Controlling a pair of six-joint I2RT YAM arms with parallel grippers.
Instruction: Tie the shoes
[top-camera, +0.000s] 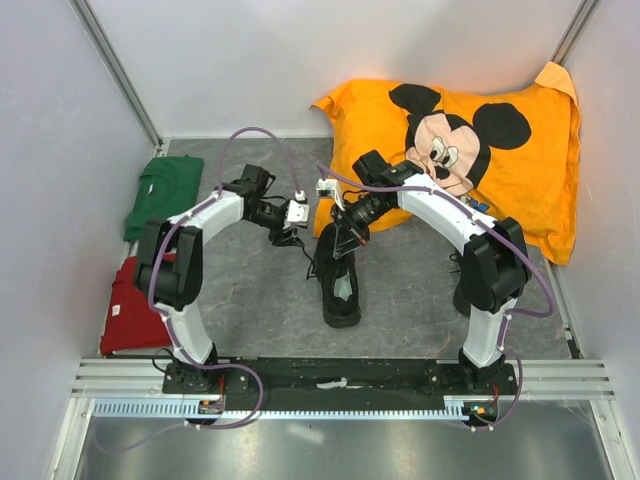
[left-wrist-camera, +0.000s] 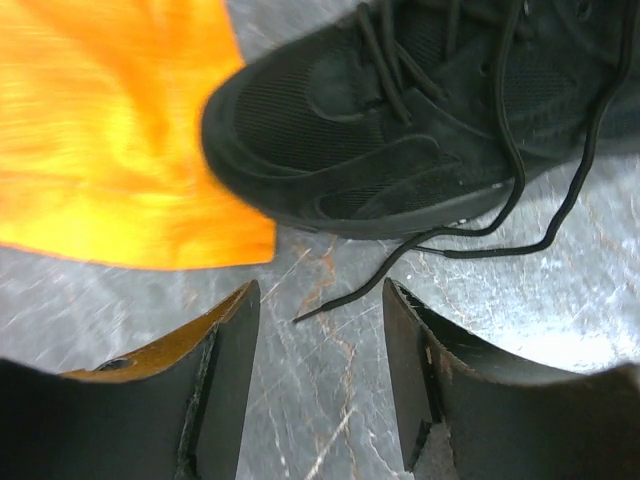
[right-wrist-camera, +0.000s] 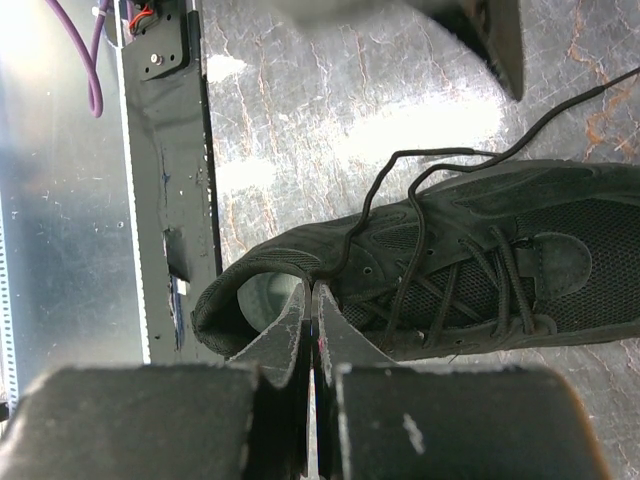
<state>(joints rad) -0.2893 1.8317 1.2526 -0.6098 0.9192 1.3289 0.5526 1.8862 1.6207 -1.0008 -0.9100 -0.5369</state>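
One black shoe (top-camera: 341, 295) lies mid-counter (top-camera: 260, 300), heel toward 6 o'clock and toe toward 12, by the orange pillow (top-camera: 520, 180); a second shoe cannot be made out. The right end effector (right-wrist-camera: 312, 320) is pressed together, seemingly pinching the held lace (right-wrist-camera: 345, 245) at the collar. The left end effector (left-wrist-camera: 320, 380) hangs with fingers apart and empty, and the free lace (left-wrist-camera: 340, 298) ends on the counter at 12 o'clock of its gap. Judged best: drop low, slide toward 12, close behind the tip, and hold the right side taut without dragging the shoe.
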